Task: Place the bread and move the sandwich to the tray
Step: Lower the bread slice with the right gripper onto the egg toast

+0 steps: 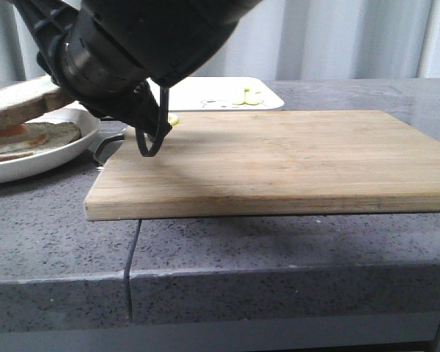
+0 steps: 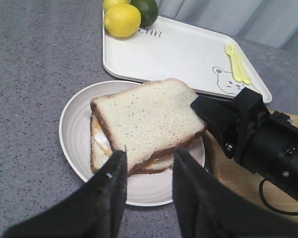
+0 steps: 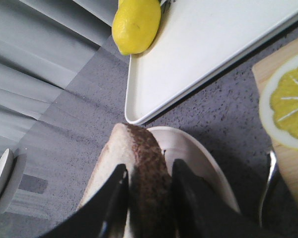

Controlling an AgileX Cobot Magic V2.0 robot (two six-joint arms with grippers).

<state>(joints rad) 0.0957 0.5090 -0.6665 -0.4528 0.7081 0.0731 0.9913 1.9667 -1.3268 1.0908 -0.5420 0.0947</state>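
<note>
bread (image 2: 148, 118): we've got it atop the sandwich (image 2: 134, 148), right claw (image 3: 148, 198) clenched on its crust
left claw (image 2: 149, 183): released, hovering
tray (image 2: 179, 54): awaiting sandwich

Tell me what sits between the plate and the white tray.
Nothing: in the left wrist view only a narrow strip of bare grey counter separates the plate from the tray. The right wrist view shows the same.

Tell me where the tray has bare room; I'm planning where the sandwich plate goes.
The tray is bare across its middle, between the lemons and lime at one corner and the yellow forks beside the bear print at the other end. The corner with the fruit is crowded. The right gripper grips the bread over the plate.
</note>
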